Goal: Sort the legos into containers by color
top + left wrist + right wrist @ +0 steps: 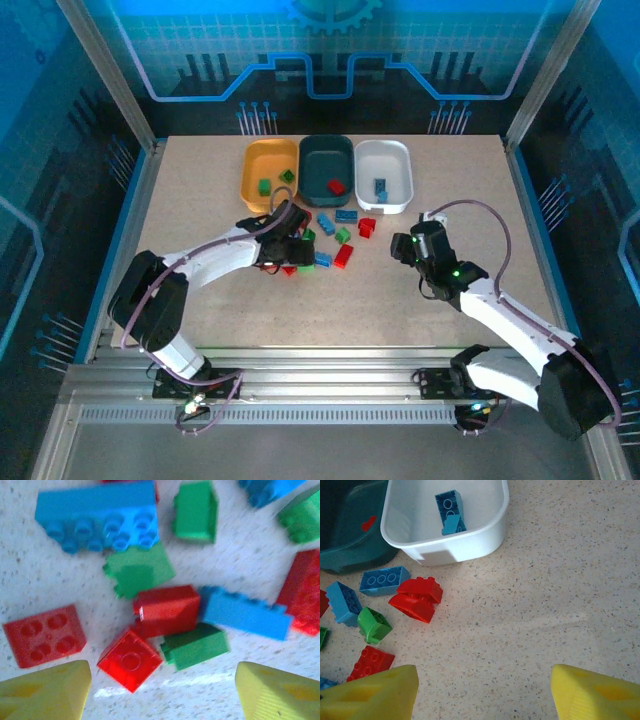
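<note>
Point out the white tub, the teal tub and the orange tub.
white tub (467,544), right wrist view, front wall.
teal tub (320,164), top view, bare floor.
orange tub (268,160), top view, bare floor.

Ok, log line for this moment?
left gripper: open above loose legos | right gripper: open, empty | orange-yellow tub: green | teal tub: red | white tub: blue | sorting unfinished

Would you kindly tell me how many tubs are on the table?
3, side by side: orange tub left, dark teal tub middle, white tub right. None look hidden.
</note>
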